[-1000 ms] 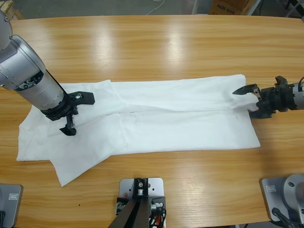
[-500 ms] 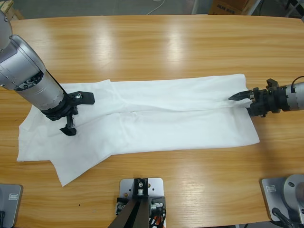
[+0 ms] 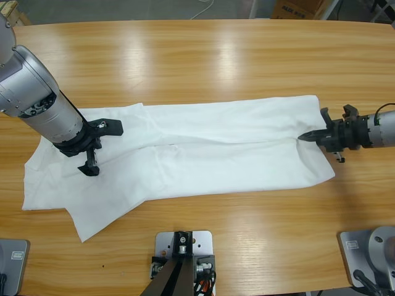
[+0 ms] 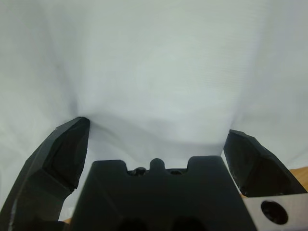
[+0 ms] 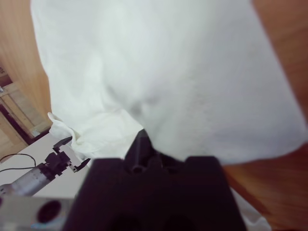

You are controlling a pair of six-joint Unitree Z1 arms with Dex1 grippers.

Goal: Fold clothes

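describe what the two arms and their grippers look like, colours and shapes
Both arms are silver-grey metal cylinders ending in black hardware. The left arm shows a ribbed joint ring and a black gripper with broad, faceted jaws. The right arm carries a black bracketed wrist and a gripper tapering to a point.

Inventory, by count:

- White T-shirt [image 3: 203, 151]: one, spread lengthwise along the bench.
- Bench [image 3: 203, 55], long, wooden: one.
- Arms: two, silver-grey.
- Tools: two. Left tool [image 3: 92, 148], one, stood at the shirt's left end with jaws apart; right tool [image 3: 307, 135], one, lay at the shirt's right end, jaws together on a fold of cloth.
- Cardboard boxes [image 3: 299, 8]: one was seen beyond the far edge.
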